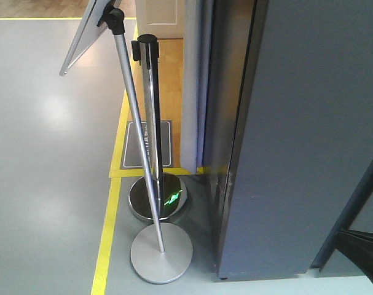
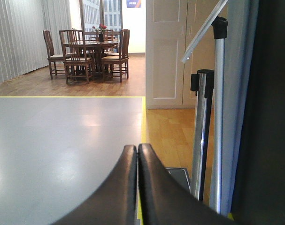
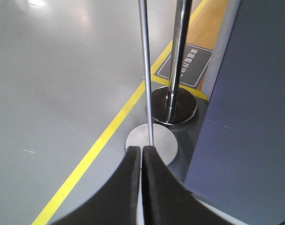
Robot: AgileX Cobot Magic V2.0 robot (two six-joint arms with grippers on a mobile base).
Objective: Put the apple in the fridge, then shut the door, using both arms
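The apple is out of view in every frame. A tall dark grey body [image 1: 309, 135] fills the right of the front view, and its flat side [image 3: 245, 117] also shows in the right wrist view. I cannot tell whether it is the fridge; no white interior or open door shows. My left gripper [image 2: 138, 146] is shut with nothing in it and points level across the grey floor. My right gripper [image 3: 142, 148] is also shut and empty, aimed down at the floor beside the grey body. A black arm part [image 1: 365, 249] shows at the lower right edge of the front view.
A sign stand's slanted silver pole [image 1: 137, 141] rises from a flat round base [image 1: 161, 252] just left of the grey body. A chrome barrier post [image 1: 150, 123] stands behind it. A yellow line [image 1: 103, 246] runs along the floor. A dining table with chairs [image 2: 90, 51] stands far off.
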